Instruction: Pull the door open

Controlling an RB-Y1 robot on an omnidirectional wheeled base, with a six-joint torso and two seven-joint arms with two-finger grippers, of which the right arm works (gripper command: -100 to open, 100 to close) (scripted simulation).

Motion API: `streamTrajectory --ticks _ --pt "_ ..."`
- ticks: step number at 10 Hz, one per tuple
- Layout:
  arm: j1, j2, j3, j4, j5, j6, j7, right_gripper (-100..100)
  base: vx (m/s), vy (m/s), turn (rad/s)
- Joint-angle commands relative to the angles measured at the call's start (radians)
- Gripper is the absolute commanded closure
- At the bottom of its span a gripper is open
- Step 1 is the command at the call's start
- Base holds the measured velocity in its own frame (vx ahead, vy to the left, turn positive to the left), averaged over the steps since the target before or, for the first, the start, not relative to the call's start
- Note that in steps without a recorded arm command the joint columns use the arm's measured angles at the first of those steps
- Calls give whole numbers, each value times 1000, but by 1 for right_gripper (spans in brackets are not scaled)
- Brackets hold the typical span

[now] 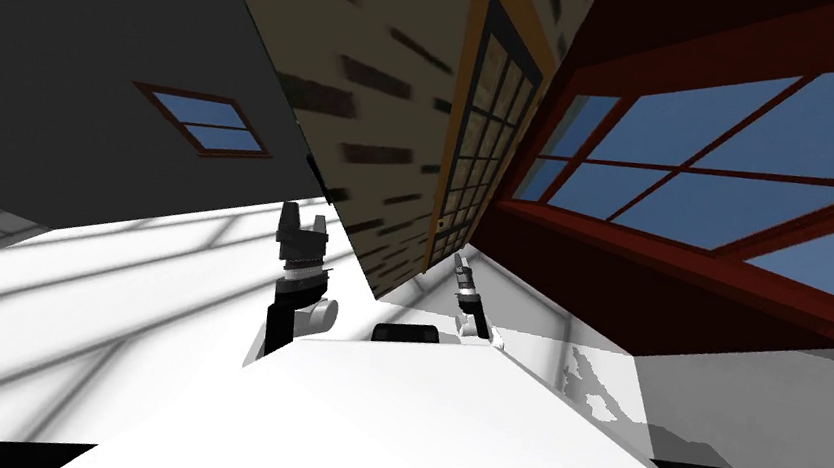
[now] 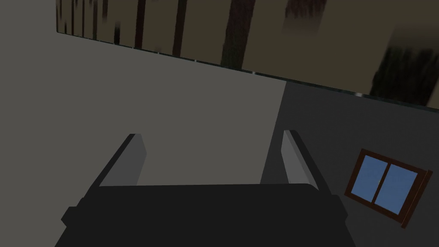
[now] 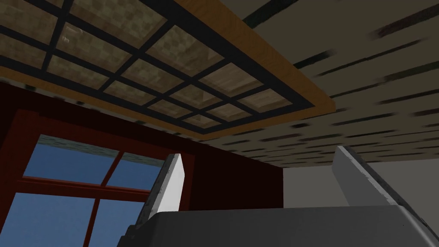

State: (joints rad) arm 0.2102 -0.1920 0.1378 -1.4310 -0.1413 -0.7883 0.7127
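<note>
At the left, the left gripper (image 1: pixel 303 221) is held upright over the pale white floor (image 1: pixel 149 261), pointing at a dark grey wall (image 1: pixel 80 20) with a small red-framed window (image 1: pixel 203 122). Its thin blade fingers are spread wide and grip nothing. Further right, the right gripper (image 1: pixel 458 264) is raised toward the dark-gridded, many-paned door in an orange-brown frame (image 1: pixel 482 144). It is parted just as widely, equally empty, and clearly apart from the door. The door is set in a tan wall streaked with dark marks (image 1: pixel 373 89). A large red-framed window (image 1: pixel 715 174) adjoins it on the right.
</note>
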Motion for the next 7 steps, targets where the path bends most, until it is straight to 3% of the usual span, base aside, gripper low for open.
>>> streamTrajectory --ticks 1,7 --pt "-14 -8 8 39 -9 -10 26 -100 75 -76 151" --pt "-64 -36 36 180 -42 -43 117 -100 66 -79 155"
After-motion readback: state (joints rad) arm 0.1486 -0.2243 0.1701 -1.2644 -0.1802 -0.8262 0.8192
